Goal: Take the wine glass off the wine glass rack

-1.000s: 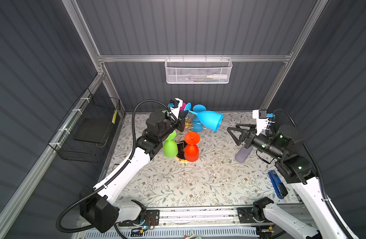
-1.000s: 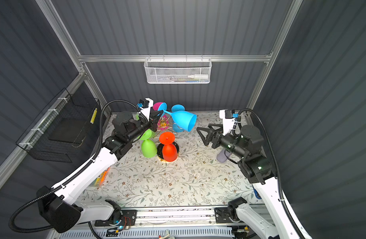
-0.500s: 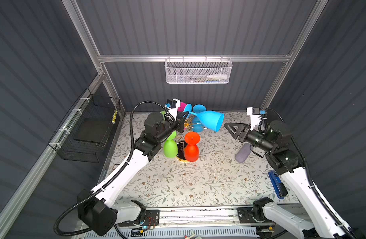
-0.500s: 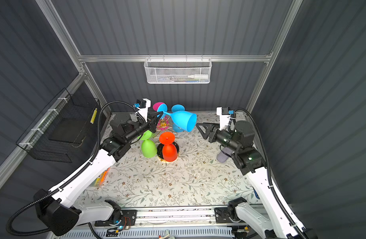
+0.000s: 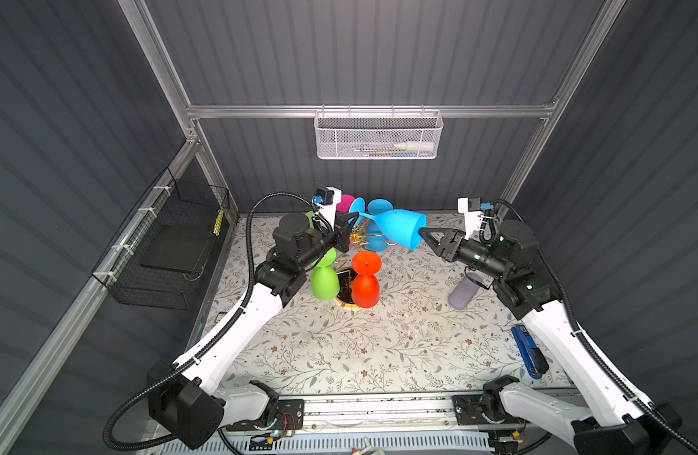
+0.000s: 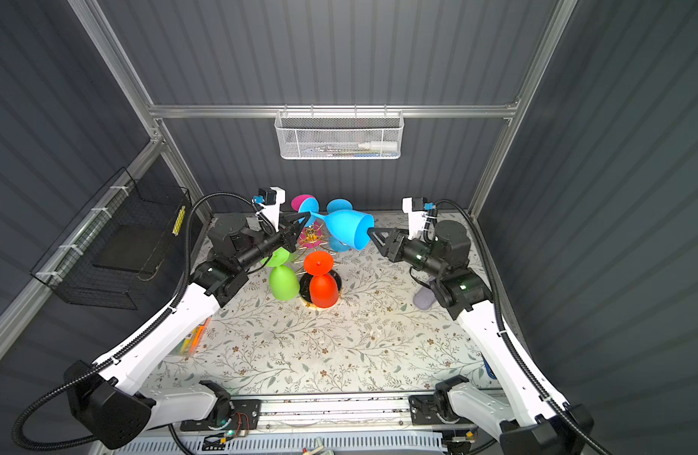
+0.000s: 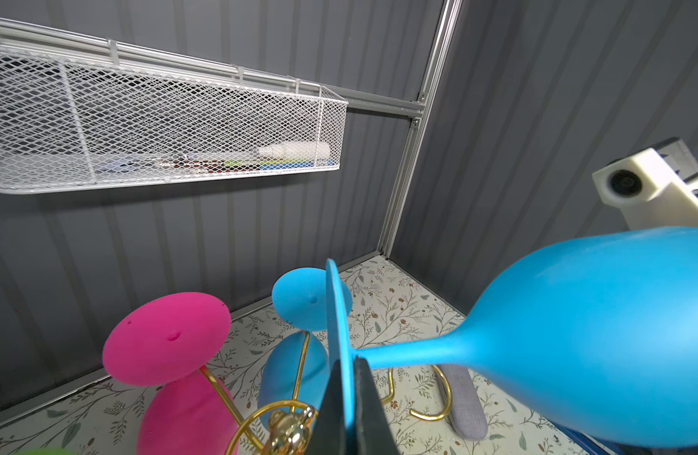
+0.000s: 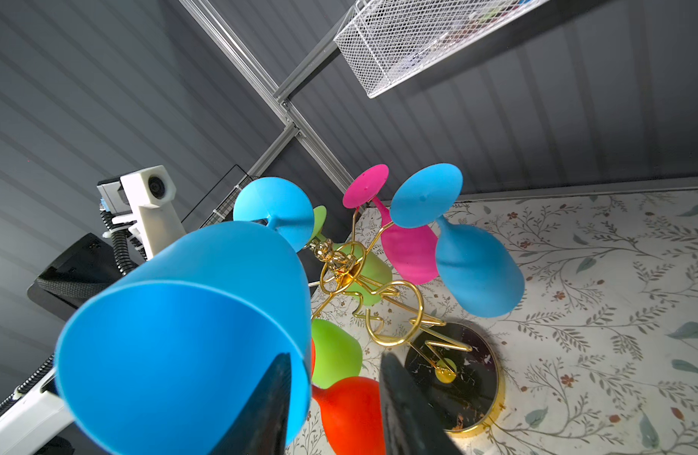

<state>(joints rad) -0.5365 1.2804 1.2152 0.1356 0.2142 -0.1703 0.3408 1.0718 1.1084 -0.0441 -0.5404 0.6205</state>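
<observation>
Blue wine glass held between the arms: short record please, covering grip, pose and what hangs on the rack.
held: blue wine glass, lying level, foot clear of the wine glass rack
left gripper: shut on its foot
right gripper: fingers apart, astride the bowl rim
hanging on rack: pink glass, second blue glass, two green glasses, red glass

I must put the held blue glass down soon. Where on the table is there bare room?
The widest bare patch of the table lies in front, between the rack and the front rail. A smaller one lies between the red glass and the grey roll. The back around the rack is crowded; the blue stapler takes the right edge.
</observation>
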